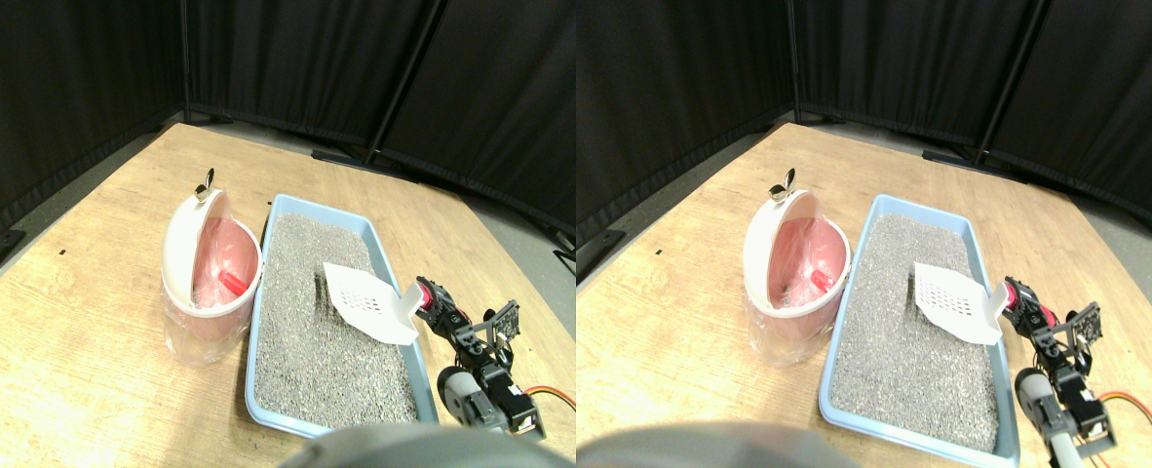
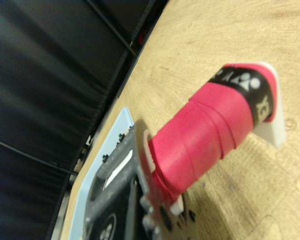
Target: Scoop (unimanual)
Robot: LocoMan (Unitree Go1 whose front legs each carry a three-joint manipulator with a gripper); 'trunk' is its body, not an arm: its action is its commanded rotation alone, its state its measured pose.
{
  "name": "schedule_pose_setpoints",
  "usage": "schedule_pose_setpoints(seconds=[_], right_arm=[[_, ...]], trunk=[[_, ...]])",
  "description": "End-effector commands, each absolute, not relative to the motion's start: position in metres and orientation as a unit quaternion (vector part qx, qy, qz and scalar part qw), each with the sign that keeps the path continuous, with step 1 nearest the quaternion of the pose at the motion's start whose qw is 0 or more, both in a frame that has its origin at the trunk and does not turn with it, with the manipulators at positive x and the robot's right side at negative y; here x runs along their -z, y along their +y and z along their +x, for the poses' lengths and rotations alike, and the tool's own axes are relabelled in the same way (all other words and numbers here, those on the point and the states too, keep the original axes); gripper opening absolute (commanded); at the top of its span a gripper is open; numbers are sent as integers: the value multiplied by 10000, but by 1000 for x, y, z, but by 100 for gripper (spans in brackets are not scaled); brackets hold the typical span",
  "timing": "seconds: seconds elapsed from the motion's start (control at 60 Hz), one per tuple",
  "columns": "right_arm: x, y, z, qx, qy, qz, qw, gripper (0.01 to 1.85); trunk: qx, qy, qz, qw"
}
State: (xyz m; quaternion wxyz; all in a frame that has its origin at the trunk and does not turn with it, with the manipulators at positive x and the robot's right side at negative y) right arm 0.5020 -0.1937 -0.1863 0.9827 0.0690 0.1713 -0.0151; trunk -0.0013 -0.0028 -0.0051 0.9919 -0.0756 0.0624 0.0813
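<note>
Right gripper [image 1: 432,298] reaching in from lower right, gripping scoop's [image 1: 369,302] red-wrapped handle [image 2: 202,137]; jaws closing on wrap in stereo view. Black band near handle's end carrying white lettering, too blurred for reading. Scoop lying white, slotted blade out over grey litter [image 1: 327,322], long axis running from gripper up-left toward tray's [image 1: 260,331] middle. Just beside tray's left wall, bin [image 1: 208,283] standing with pink liner, lid [image 1: 186,244] tilting open, red thing [image 1: 235,284] sitting inside. Black curtains [image 1: 342,68] hanging beyond wood table [image 1: 69,322].
</note>
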Motion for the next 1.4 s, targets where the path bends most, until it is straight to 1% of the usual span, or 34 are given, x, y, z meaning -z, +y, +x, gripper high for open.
schedule_pose_setpoints(seconds=[0.017,0.05,0.067,0.1,0.133,0.167,0.333,0.483,0.533,0.567,0.583,0.633,0.667,0.683,0.717,0.75,0.767,0.783,0.817,0.85,0.867,0.883,0.917,0.95,0.967,0.983,1.067,1.1,1.117,1.15,1.183,1.267,1.35,1.4], right_arm=[[179,-197,501,484,1963,559,9778,82],[177,-198,500,558,2156,622,9729,105],[177,-198,500,568,2191,648,9719,110],[175,-199,501,545,2313,721,9687,128],[175,-200,501,541,2371,702,9674,131],[172,-201,501,557,2515,748,9634,138],[164,-204,501,606,2627,857,9592,144],[160,-205,497,560,2575,953,9599,141],[159,-205,495,488,2458,911,9638,137],[159,-206,493,338,2293,905,9685,133],[159,-206,493,338,2293,905,9685,133],[157,-208,490,230,2050,965,9737,123],[157,-210,488,33,1743,1010,9795,111],[157,-210,487,-12,1669,1026,9806,107],[156,-211,485,-174,1406,1083,9840,92],[156,-211,484,-205,1374,1084,9844,89],[155,-212,482,-302,1256,1107,9854,81],[155,-212,482,-302,1256,1107,9854,81],[154,-214,479,-385,1079,1182,9864,69],[154,-214,478,-399,1042,1192,9866,66],[152,-216,474,-437,899,1202,9877,55],[152,-216,474,-437,899,1202,9877,55],[151,-217,471,-530,701,1167,9893,45],[151,-218,470,-551,667,1162,9894,43],[149,-219,466,-563,616,1150,9899,35],[149,-219,466,-563,616,1150,9899,35],[146,-222,458,-600,433,1230,9897,14],[146,-222,457,-607,403,1219,9899,12],[145,-222,454,-650,294,1288,9891,5],[145,-223,454,-652,262,1303,9890,5],[146,-223,451,-706,126,1316,9887,5],[145,-224,446,-670,91,1270,9896,5],[146,-225,441,-664,-88,1174,9908,5],[148,-225,440,-659,-112,1134,9913,5]], trunk=[[-867,656,-801,9908],[-869,655,-798,9909],[-874,649,-797,9909],[-869,656,-797,9909],[-869,656,-797,9909],[-862,660,-796,9909],[-856,686,-786,9909],[-837,699,-749,9912],[-818,703,-739,9914],[-818,703,-739,9914],[-813,698,-731,9916],[-805,699,-721,9917],[-790,707,-714,9918],[-777,709,-707,9919],[-764,712,-697,9921],[-754,714,-689,9922],[-743,712,-681,9924],[-743,712,-681,9924],[-735,715,-677,9924],[-719,722,-668,9926],[-703,718,-660,9927],[-703,718,-660,9927],[-689,723,-658,9928],[-670,719,-647,9931],[-648,713,-642,9933],[-631,716,-638,9934],[-593,725,-622,9937],[-567,722,-613,9939],[-567,722,-613,9939],[-544,726,-601,9941],[-521,737,-597,9941],[-469,747,-572,9945],[-397,762,-532,9949],[-370,766,-524,9950]])
